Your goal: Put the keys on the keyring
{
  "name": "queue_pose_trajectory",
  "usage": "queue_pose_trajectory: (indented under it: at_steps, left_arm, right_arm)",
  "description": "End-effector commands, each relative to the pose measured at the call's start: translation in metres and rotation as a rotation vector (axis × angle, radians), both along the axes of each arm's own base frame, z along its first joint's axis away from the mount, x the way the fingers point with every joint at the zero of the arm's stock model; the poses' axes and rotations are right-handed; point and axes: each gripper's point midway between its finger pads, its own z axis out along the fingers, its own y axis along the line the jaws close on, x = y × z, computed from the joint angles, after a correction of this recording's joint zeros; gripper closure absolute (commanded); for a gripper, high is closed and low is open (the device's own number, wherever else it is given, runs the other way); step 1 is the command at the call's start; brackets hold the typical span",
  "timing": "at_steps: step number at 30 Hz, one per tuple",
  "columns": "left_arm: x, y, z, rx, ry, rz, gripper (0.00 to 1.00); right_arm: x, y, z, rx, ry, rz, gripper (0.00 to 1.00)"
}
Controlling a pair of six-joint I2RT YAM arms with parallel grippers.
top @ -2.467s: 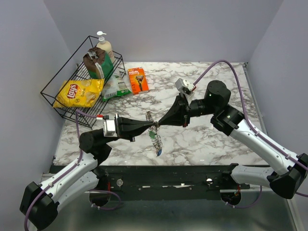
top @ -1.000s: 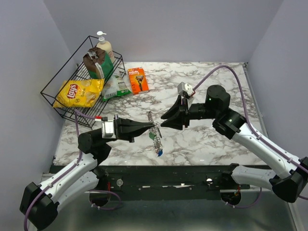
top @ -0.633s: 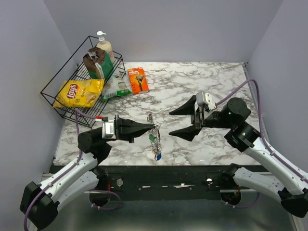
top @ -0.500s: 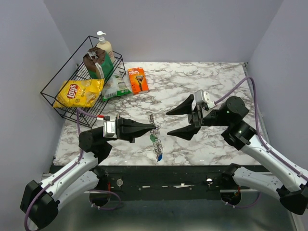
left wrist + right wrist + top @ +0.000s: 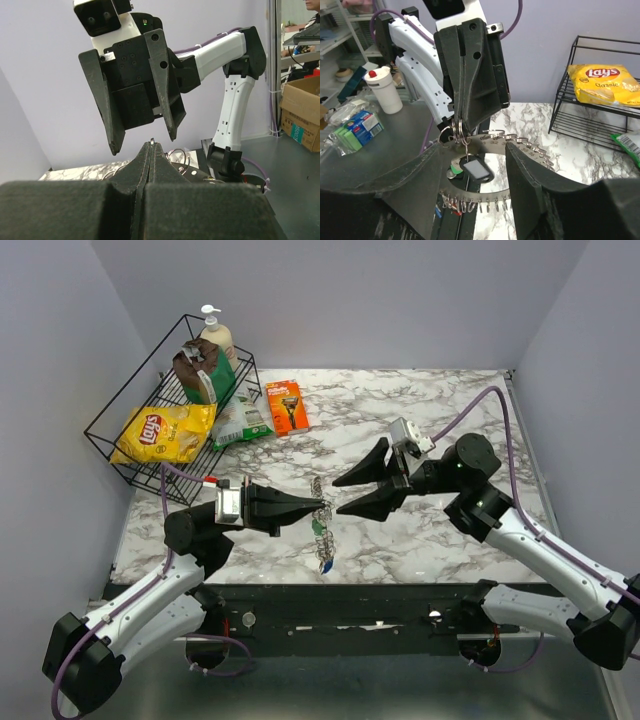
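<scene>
1. Our right gripper [image 5: 338, 497] is the free one. Its jaws stand apart at a middling width with nothing between them, and its tips are aimed at the left gripper.
2. The small keys with green and dark blue plastic tags [image 5: 478, 170] hang straight ahead of those tips, near but not touching. In the right wrist view they line up with the gap between our fingers [image 5: 420, 190], a little below the tips.
3. The grey toothed wire-coil keyring [image 5: 532, 151] runs around the keys. From above it [image 5: 316, 487] shows nearly edge-on, with its long axis crosswise to the right gripper's line of approach.
4. Just beyond, nose to nose with the right gripper, our left gripper [image 5: 460, 122] is pressed together tip to tip. It pinches the wire loops at the top of the keyring, so this arm is the one in contact and the ring hangs from its tips.
5. We judge that the coming move is a short, straight advance. The right jaws must close below the left pinch, on a key or the coil, without knocking the left tips.
6. The orange razor pack [image 5: 287, 406] lies well beyond the right gripper's tips and off to one side, out of the way.
</scene>
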Motion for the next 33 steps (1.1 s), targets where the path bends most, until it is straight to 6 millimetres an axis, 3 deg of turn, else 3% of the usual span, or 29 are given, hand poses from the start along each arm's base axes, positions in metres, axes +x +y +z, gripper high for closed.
queue_pose_trajectory:
  at_steps: [1, 14, 20, 21, 22, 33]
  left_arm:
    - [-0.010, 0.005, 0.020, -0.049, -0.077, -0.009, 1.00]
    - [-0.011, 0.007, 0.019, -0.050, -0.075, -0.007, 1.00]
    - [-0.011, 0.008, 0.021, -0.060, -0.076, 0.000, 1.00]
    - [-0.011, 0.007, 0.021, -0.060, -0.078, 0.000, 1.00]
    - [-0.011, 0.008, 0.021, -0.061, -0.078, 0.001, 1.00]
    - [-0.007, 0.006, 0.021, -0.040, -0.067, 0.015, 0.98]
  right_arm:
    - [-0.010, 0.005, 0.015, 0.027, -0.021, 0.048, 0.40]
    - [-0.011, 0.016, 0.009, 0.008, -0.004, 0.066, 0.63]
    - [-0.010, 0.018, 0.006, -0.003, 0.003, 0.067, 0.84]
    - [-0.010, 0.018, 0.005, -0.007, 0.003, 0.066, 0.96]
    - [-0.009, 0.018, 0.003, -0.014, 0.007, 0.062, 0.99]
    - [-0.001, 0.018, 0.004, -0.038, -0.002, 0.011, 0.99]
